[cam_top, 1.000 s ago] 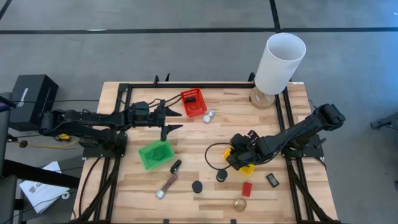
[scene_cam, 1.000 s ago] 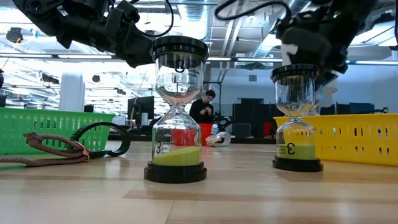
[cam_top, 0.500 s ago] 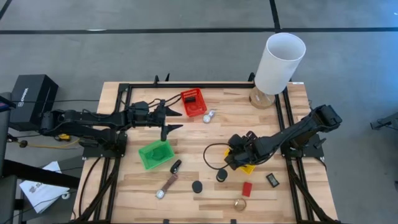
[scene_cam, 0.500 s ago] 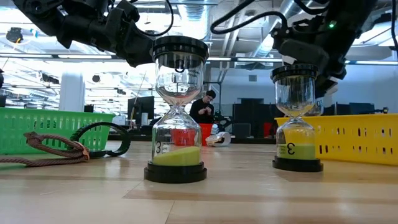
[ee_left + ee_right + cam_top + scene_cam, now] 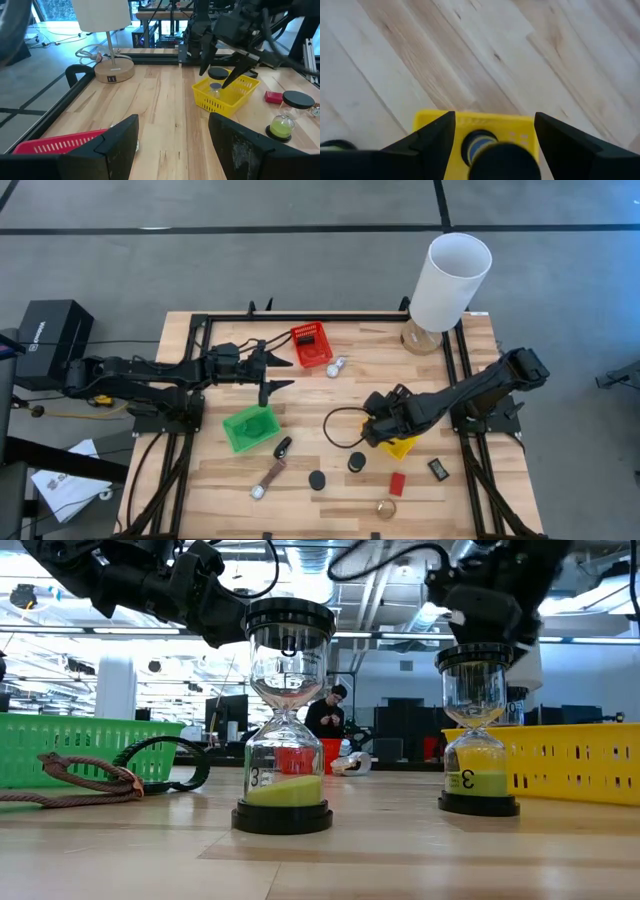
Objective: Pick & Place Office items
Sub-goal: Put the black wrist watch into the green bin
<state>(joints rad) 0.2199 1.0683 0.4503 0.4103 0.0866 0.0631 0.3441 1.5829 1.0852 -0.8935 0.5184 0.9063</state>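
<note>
Hovering over the yellow basket [image 5: 398, 444], the right gripper [image 5: 218, 75] has its fingers spread wide and grips nothing; a black-capped sand timer [image 5: 216, 85] stands inside that basket, right between the open fingers. Left gripper [image 5: 276, 370] waits above the table between the red basket [image 5: 310, 345] and the green basket [image 5: 250, 428], fingers parted, empty. Contents of the red and green baskets can't be made out. Two more sand timers with green sand stand on bare wood: one [image 5: 287, 720] front centre in the low view, another [image 5: 478, 730] just beside the yellow basket. Red block [image 5: 397, 483], gold round piece [image 5: 386, 508], brown strap [image 5: 270, 478] and a black clip [image 5: 438, 469] lie loose along the near side of the table [image 5: 330, 405]. White lamp [image 5: 450, 280] stands at the far right corner.
</note>
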